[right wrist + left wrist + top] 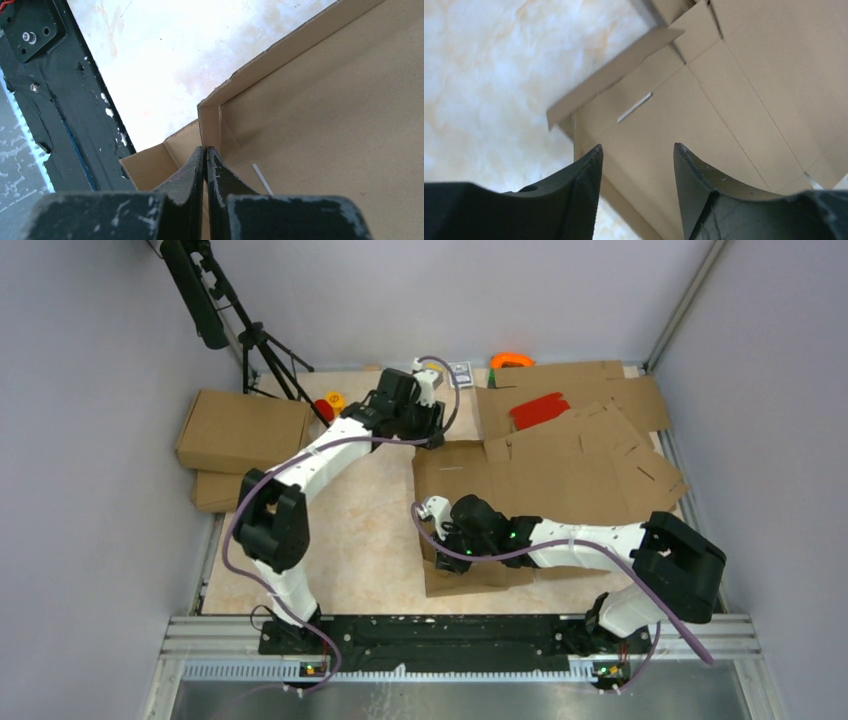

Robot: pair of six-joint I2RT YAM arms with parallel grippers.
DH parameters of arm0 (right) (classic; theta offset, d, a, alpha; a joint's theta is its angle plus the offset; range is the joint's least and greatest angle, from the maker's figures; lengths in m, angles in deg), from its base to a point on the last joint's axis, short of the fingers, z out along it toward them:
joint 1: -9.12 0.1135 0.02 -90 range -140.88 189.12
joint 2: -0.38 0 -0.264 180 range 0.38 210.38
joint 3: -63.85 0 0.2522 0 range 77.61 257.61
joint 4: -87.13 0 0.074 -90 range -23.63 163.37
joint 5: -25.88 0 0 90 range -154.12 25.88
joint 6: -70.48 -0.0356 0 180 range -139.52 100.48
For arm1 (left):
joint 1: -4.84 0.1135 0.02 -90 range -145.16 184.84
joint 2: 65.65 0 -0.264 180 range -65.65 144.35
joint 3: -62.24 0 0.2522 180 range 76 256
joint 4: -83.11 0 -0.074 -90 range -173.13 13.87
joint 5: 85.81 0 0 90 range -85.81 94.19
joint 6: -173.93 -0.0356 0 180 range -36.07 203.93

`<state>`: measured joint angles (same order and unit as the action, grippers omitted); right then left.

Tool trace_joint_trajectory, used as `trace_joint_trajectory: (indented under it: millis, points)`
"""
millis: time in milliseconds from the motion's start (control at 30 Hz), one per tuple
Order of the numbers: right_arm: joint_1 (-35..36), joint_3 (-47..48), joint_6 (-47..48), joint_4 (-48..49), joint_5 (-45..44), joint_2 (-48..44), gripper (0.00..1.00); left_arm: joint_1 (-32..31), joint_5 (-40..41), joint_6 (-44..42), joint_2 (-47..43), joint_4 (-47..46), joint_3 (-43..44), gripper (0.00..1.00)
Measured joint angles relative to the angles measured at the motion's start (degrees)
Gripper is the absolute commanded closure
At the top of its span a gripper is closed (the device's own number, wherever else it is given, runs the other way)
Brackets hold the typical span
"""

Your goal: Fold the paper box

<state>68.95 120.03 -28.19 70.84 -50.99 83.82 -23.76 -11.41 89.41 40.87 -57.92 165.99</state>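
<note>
My right gripper [204, 150], jaws together, sits at the near corner of the paper box [452, 472], which lies between both arms. The left gripper [636, 150] gapes above its side wall. Walls are going up, I judge; next I'd press that wall upright.

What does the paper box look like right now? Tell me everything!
The paper box is plain brown cardboard, half folded, lying on the marbled table. Its left wall is raised; creases and a narrow slot mark its floor. The right end effector pinches the near corner wall; the left end effector hangs open above the far corner, not touching.
</note>
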Motion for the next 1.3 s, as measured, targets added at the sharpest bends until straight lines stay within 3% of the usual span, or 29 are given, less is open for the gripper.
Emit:
trace_joint_trajectory:
  millis: [167,300,433,567,733,833,1000,1133,1300]
  points:
    - [0.0,-0.02,0.13,0.04,-0.24,0.0,0.96,0.7,6.67,7.67,-8.79,-2.16,-12.44,0.36]
    - [0.0,-0.02,0.13,0.07,-0.42,0.0,0.92,1.25,10.19,12.9,-10.12,-2.34,-19.08,0.39]
    - [0.0,-0.02,0.11,0.13,-0.83,0.0,0.81,1.36,10.75,16.13,-9.46,-1.64,-21.81,0.55]
    - [0.0,-0.02,-0.22,-0.17,-1.77,0.0,0.57,1.33,10.51,17.86,-8.55,-1.7,-22.67,0.79]
    - [-0.28,-0.13,-1.46,-1.31,-3.21,-1.49,0.37,1.33,10.27,18.67,-6.75,-2.05,-22.67,0.9]
    - [-1.22,-0.13,-2.64,-3.26,-3.78,-4.5,0.26,1.33,10.23,18.64,-6.38,-2.08,-22.73,0.91]
    - [-5.09,-0.13,-5.7,-6.86,-4.46,-12.41,0.22,1.33,9.68,18.8,-6.38,-2.25,-22.73,0.86]
    - [-14.12,0.17,-9.29,-12.11,-5.86,-20.06,0.17,1.33,8.92,19.23,-6.38,-2.49,-22.73,0.8]
    - [-30.67,3.41,-12.61,-22.25,-11.32,-22.12,0.09,1.33,7.74,20.13,-6.38,-2.69,-22.73,0.71]
